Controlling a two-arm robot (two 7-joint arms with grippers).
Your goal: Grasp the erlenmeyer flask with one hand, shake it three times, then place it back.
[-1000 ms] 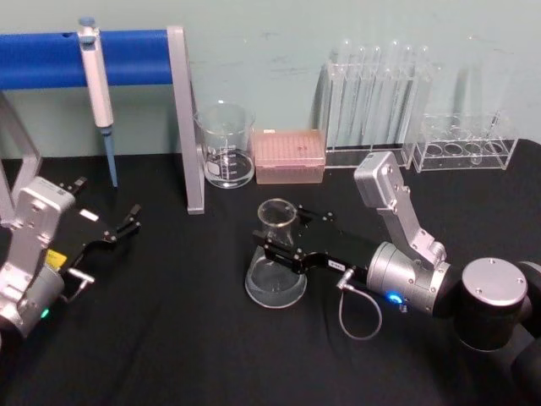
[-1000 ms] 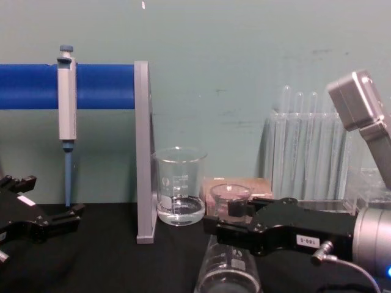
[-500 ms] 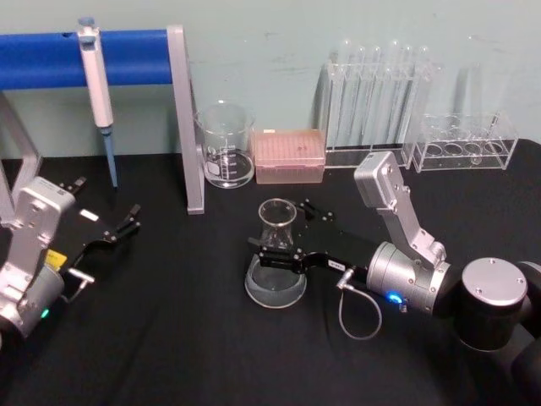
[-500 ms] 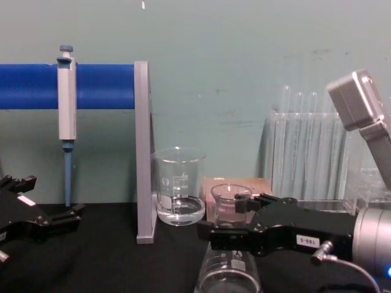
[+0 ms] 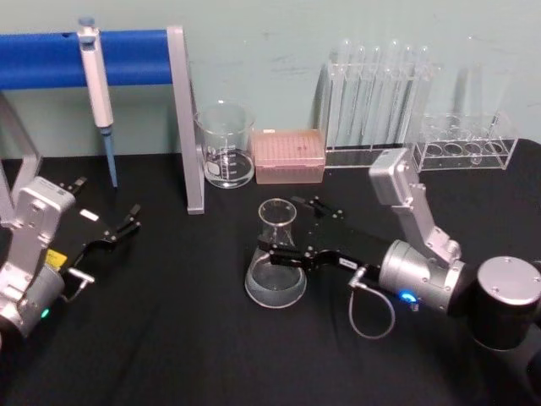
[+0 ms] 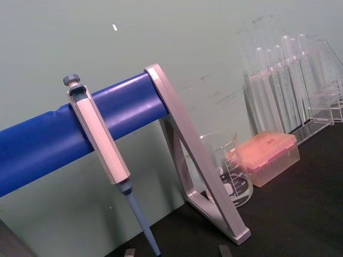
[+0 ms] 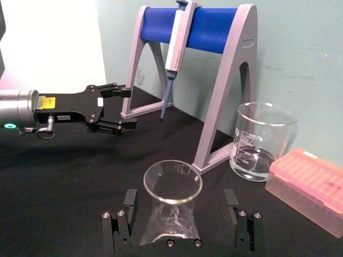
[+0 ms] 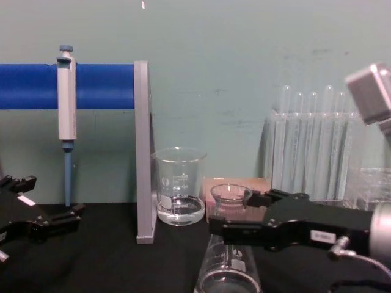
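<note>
The clear erlenmeyer flask (image 5: 275,264) stands upright on the black table, a little liquid in its wide base. My right gripper (image 5: 283,227) is open, one black finger on each side of the neck. In the right wrist view the flask (image 7: 171,206) sits between the two fingers (image 7: 128,199) with a clear gap on both sides. The chest view shows the flask (image 8: 229,262) partly behind the right gripper (image 8: 235,212). My left gripper (image 5: 127,222) rests open at the table's left, also seen as the left gripper (image 7: 126,107) far off in the right wrist view.
A glass beaker (image 5: 225,148) with some liquid and a pink tip box (image 5: 290,156) stand behind the flask. A pipette (image 5: 97,76) hangs on the blue stand (image 5: 182,118) at back left. Test tube racks (image 5: 372,101) (image 5: 465,148) line the back right.
My right gripper's fingers have spread apart from the flask neck, and the right arm has moved only slightly to the right. The flask stays on the table. The left arm has not moved.
</note>
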